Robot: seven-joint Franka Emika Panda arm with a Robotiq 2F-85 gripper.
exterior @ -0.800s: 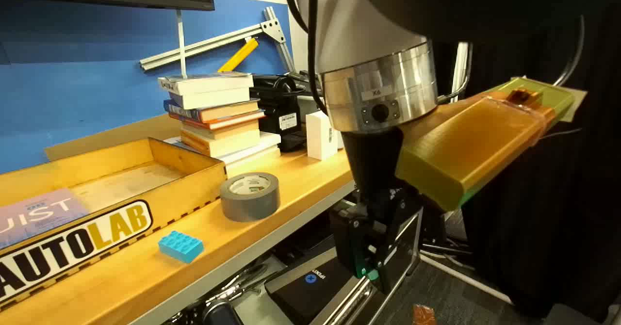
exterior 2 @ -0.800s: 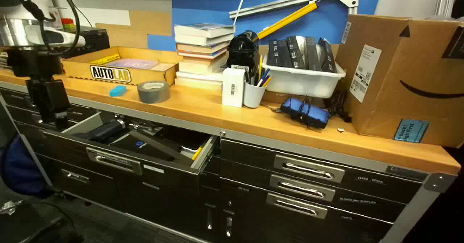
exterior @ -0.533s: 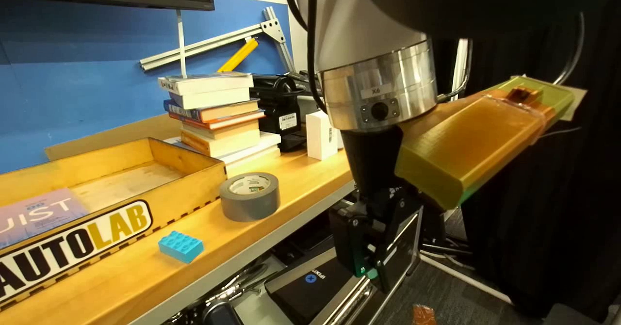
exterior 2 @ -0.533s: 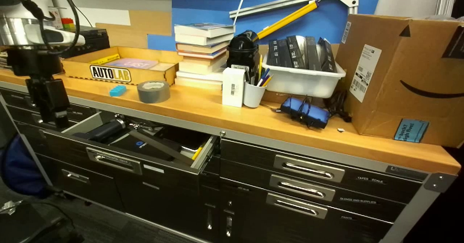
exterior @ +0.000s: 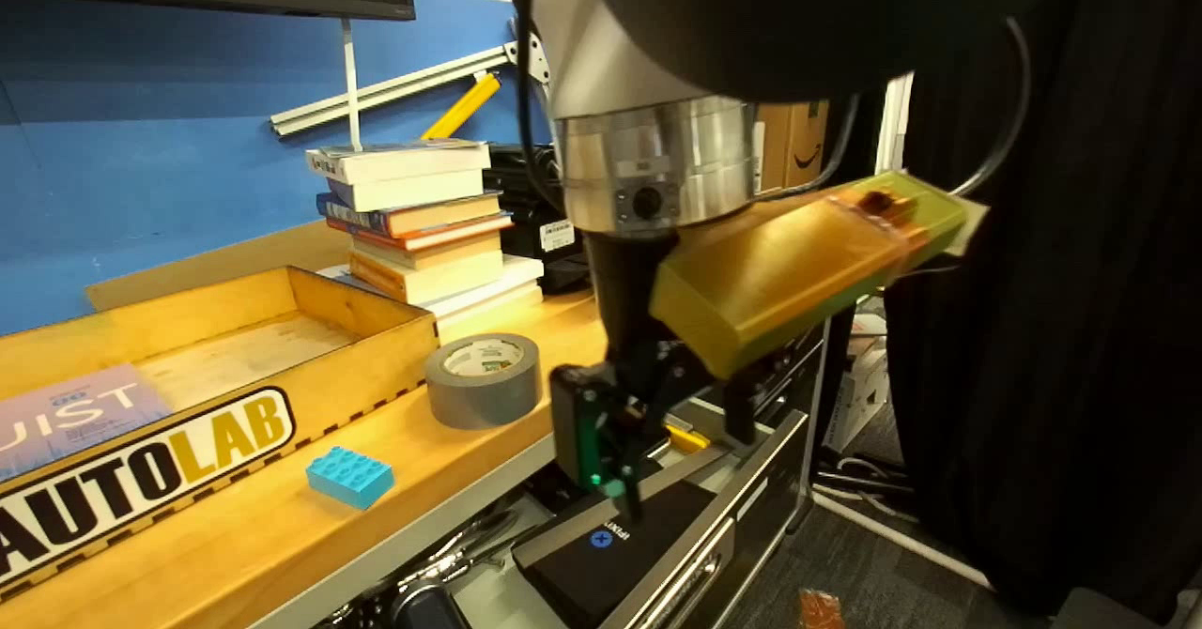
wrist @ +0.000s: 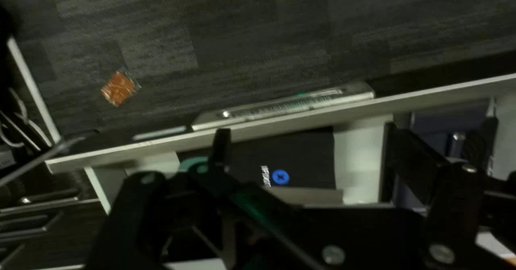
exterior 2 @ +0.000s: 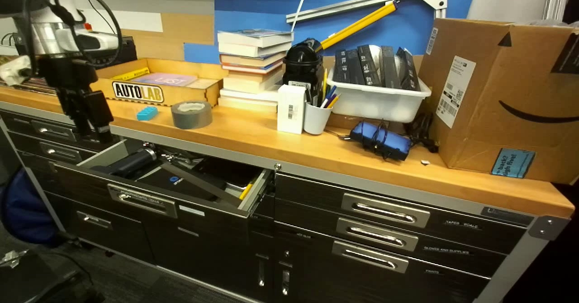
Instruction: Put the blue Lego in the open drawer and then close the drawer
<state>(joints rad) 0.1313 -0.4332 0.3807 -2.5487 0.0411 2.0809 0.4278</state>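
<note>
The blue Lego (exterior: 350,477) lies studs up on the wooden bench top, in front of the AUTOLAB box; it also shows in an exterior view (exterior 2: 147,113). It is out of the wrist view. The drawer (exterior 2: 221,217) stands open below the bench edge, with a dark front and grey sides; it also shows in an exterior view (exterior: 765,512) and the wrist view (wrist: 290,121). My gripper (exterior: 687,467) hangs over the open drawer, apart from the Lego. In the wrist view its fingers (wrist: 304,149) stand wide apart with nothing between them.
A grey tape roll (exterior: 484,394) stands beside the Lego. The AUTOLAB box (exterior 2: 135,91) and a book stack (exterior 2: 253,68) are behind. The drawer holds a black iFixit case (wrist: 306,157) and several tools. A white box (exterior 2: 290,108) and pen cup (exterior 2: 316,120) stand farther along.
My gripper has moved from over the drawer's front edge inward, nearer the bench edge. The Lego and drawer have not moved.
</note>
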